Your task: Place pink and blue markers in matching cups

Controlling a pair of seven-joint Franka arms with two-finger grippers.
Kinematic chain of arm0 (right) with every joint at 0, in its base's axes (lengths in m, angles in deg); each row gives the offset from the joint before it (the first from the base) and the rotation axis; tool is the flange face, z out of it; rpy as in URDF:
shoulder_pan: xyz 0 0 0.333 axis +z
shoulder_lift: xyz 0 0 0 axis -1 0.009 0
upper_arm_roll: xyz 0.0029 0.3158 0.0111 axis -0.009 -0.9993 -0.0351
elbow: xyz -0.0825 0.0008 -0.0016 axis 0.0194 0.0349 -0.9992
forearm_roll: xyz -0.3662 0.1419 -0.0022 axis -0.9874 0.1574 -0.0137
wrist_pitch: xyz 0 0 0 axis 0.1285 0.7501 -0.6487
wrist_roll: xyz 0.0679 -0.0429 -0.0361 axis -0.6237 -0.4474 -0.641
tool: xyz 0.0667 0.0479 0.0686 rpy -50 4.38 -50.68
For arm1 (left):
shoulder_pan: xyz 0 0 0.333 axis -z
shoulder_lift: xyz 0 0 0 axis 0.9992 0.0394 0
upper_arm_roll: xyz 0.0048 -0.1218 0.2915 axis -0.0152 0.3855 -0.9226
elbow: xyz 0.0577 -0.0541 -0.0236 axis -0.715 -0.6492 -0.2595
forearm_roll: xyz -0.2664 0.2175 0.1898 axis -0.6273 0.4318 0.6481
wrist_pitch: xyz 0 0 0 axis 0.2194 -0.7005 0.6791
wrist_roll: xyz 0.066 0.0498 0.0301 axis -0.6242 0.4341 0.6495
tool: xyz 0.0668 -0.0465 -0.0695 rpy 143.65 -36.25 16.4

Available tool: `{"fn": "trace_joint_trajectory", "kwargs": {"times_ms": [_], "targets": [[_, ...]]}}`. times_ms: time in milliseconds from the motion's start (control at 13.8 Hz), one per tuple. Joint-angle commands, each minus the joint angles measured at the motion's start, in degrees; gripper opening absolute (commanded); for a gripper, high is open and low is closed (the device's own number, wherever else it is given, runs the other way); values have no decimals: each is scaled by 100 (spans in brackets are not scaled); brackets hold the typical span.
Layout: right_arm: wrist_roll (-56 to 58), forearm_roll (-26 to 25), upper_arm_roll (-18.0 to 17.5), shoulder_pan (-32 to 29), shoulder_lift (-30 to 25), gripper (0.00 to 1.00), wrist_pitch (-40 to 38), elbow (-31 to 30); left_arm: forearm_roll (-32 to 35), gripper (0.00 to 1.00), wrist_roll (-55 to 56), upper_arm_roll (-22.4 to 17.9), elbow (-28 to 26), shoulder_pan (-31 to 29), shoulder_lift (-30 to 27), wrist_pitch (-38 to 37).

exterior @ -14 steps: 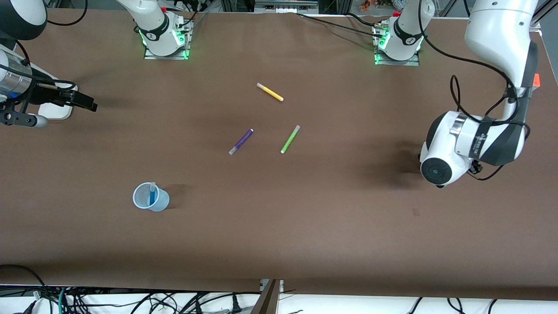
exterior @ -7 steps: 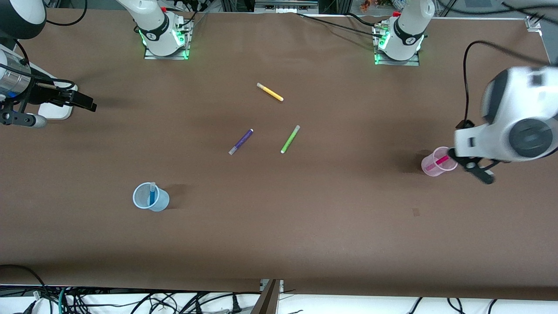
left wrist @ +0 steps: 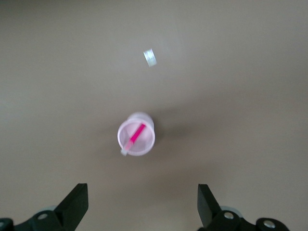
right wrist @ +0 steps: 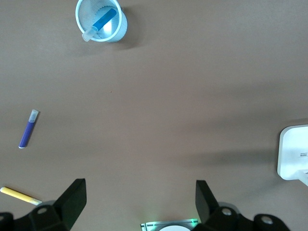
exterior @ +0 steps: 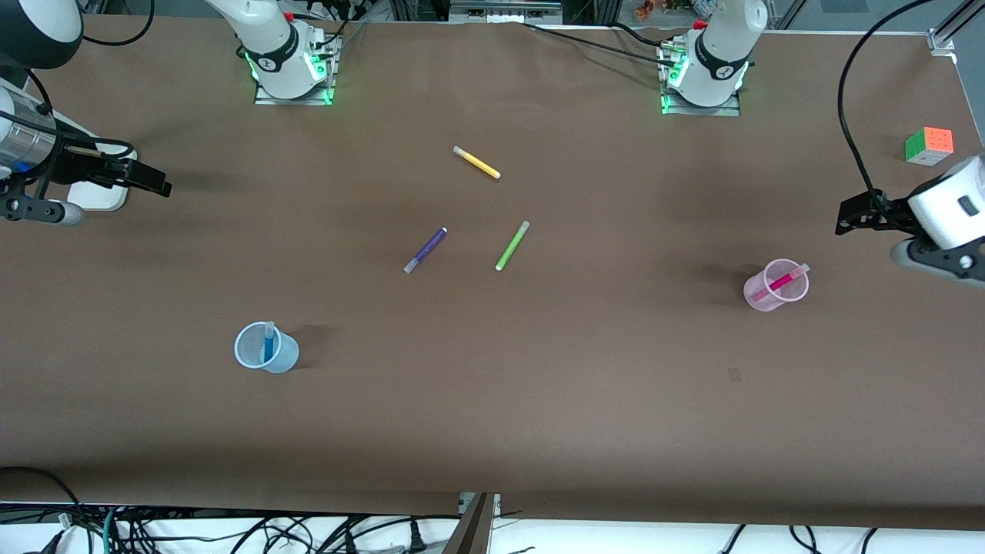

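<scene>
The pale pink cup [exterior: 758,296] stands upright toward the left arm's end of the table, with the pink marker [exterior: 782,282] leaning inside it. The pale blue cup [exterior: 286,355] stands toward the right arm's end, with the blue marker [exterior: 268,344] inside it. My left gripper [exterior: 848,218] is open and empty over the table's end, apart from the pink cup. Its wrist view shows its gripper [left wrist: 143,204], the pink cup [left wrist: 149,144] and the pink marker [left wrist: 136,135]. My right gripper [exterior: 154,183] waits, open and empty. Its wrist view shows its gripper [right wrist: 141,202], the blue cup [right wrist: 120,26] and the blue marker [right wrist: 103,19].
A yellow pen [exterior: 476,162], a purple pen [exterior: 425,249] and a green pen [exterior: 512,245] lie mid-table. A colour cube [exterior: 929,145] sits near the left arm's end. A white block [exterior: 104,198] lies under the right gripper.
The left arm swung away from over the pink cup toward its end of the table, uncovering the cup with the pink marker and the cube. The right arm has not moved.
</scene>
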Motion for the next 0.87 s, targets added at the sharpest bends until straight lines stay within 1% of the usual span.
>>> {"fn": "trace_joint_trajectory", "kwargs": {"times_ms": [0, 72, 217, 651, 795], "targets": [[-25, -98, -14, 29, -25, 100, -51, 48, -312, 100, 791, -867, -1275, 846, -980, 906], [-25, -98, -14, 29, -25, 100, -51, 48, -339, 100, 793, -868, -1522, 838, -1191, 970], [-25, -89, -14, 55, -25, 100, -51, 48, -261, 100, 705, -859, -1639, 830, -1246, 970], [-25, -98, -14, 91, -25, 100, -59, 48, -243, 100, 722, -780, -1464, 847, -1114, 909], [-34, -98, -14, 99, -25, 100, -60, 48, -243, 100, 722, -789, -1393, 795, -1070, 760]]}}
